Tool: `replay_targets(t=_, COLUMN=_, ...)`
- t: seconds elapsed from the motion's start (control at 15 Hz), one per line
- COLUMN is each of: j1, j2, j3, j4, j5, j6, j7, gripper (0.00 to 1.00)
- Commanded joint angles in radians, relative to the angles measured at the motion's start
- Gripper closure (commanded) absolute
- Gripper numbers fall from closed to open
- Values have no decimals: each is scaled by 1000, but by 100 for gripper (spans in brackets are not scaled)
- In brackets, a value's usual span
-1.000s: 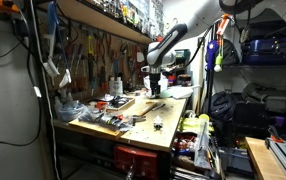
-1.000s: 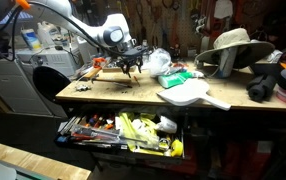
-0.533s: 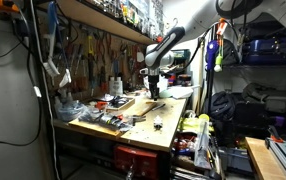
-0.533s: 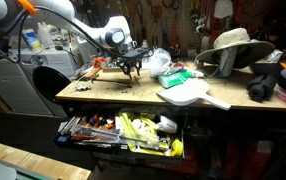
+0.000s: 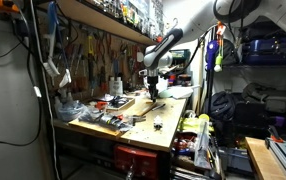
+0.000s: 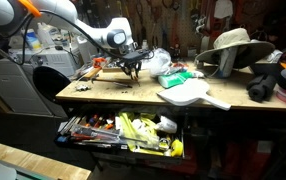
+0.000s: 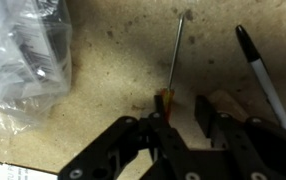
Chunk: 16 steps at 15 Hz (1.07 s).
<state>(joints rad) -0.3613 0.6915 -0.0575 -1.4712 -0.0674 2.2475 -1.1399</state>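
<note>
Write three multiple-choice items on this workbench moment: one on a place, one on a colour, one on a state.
1. In the wrist view, where does the pen lie relative to the screwdriver?
A) toward the picture's left
B) toward the picture's right
C) across it

2. What colour is the screwdriver's handle?
A) blue
B) green
C) orange

3. In an exterior view, how is the drawer under the workbench?
A) pulled open
B) shut
C) taken out

Answers:
1 B: the pen lies apart from the screwdriver on the right, while the plastic bag is on the left.
2 C: the orange handle shows right at the gripper.
3 A: tools show inside it from above.
</note>
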Motion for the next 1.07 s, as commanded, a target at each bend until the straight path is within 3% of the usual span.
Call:
replay_targets(t=0.0, j1=-27, j2=34, j3=20, j4=47, j5=37, j6=-21, j7=-41, gripper=63)
replay_targets(t=0.33, j1=-44, j2=51, j3=31, j4=68, j5=64, j6=-14, j7=-59, gripper=58)
replay_targets(t=0.6, j1=-55, j2=63, j3=43, j4=86, j5=93, j6=-31, j7=-82, gripper=68)
replay_targets(t=0.67, j1=-57, j2=66, j3=45, j4=89, j5=100, j6=-31, j7=-82, gripper=75)
replay_targets(t=1.0, j1=-60, j2=79, j3=47, j4=104, j5=115, j6=-40, j7=-78, gripper=79)
